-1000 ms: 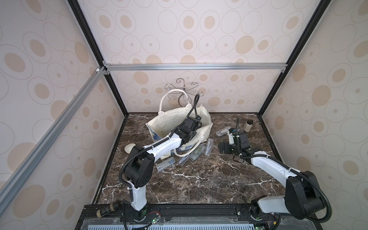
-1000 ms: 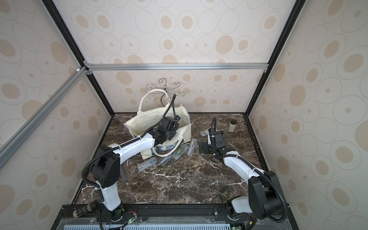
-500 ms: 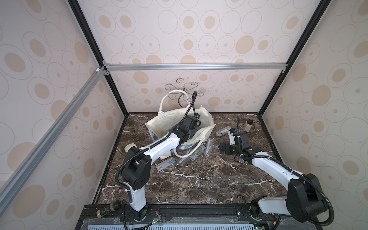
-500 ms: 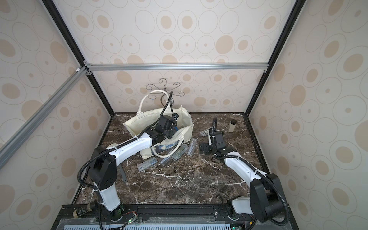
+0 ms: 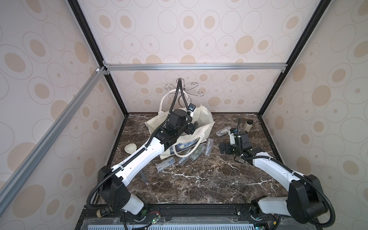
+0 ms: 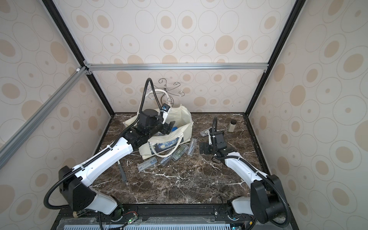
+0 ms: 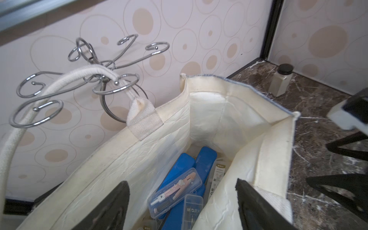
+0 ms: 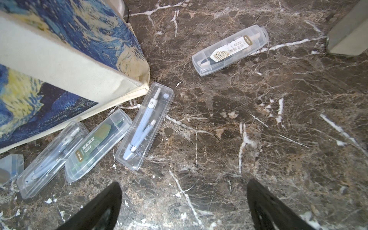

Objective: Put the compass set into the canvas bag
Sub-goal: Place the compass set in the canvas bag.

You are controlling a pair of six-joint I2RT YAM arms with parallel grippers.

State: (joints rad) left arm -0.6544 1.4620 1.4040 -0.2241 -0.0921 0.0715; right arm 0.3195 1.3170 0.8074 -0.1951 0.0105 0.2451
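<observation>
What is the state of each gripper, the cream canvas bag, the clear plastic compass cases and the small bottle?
Left gripper: open, empty, over bag mouth.
Right gripper: open, empty.
Cream canvas bag: upright, mouth open.
Clear plastic compass cases: closed, lying flat.
Small black-capped bottle: upright, capped.

you read "m&g" and chinese characters on a clear case point(image 7: 192, 209) in the canvas bag point(image 7: 209, 115); the paper label point(image 8: 229, 46) on an outside case is illegible.

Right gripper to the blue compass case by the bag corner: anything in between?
Nothing visible: only bare table between the open right gripper and the case. The bag sits beyond it.
</observation>
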